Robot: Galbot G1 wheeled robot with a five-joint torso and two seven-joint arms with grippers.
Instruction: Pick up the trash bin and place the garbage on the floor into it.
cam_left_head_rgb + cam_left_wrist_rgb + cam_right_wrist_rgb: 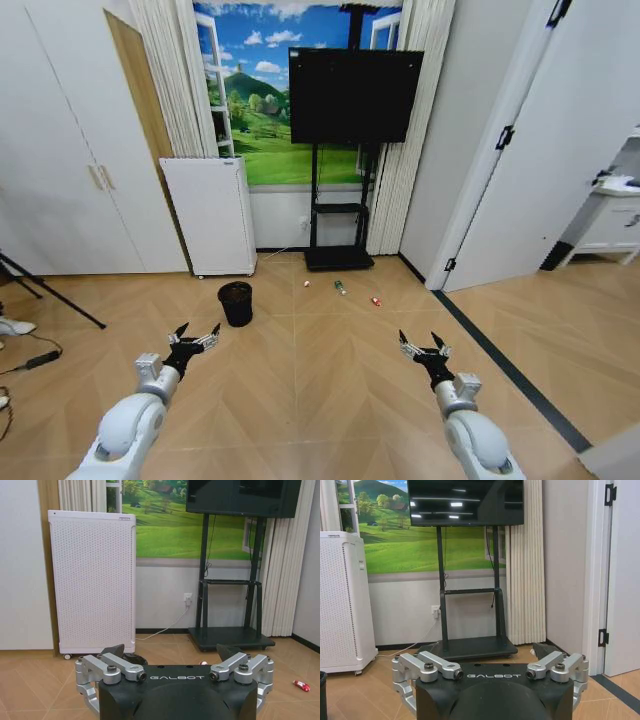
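The trash bin (236,303) is standing upright on the floor (320,390), ahead of the left gripper (196,335) and apart from it. The garbage (341,288) is lying further right, near the TV stand (339,258). Both the left and the right gripper (424,346) are hovering with jaws wide. I think the left arm should be reaching for the rim, gripping it firmly.

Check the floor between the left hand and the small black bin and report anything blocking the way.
Nothing visible blocks it. Bare wooden floor lies between the open left hand and the small black round trash bin. The tall white perforated appliance stands behind the bin, against the wall.
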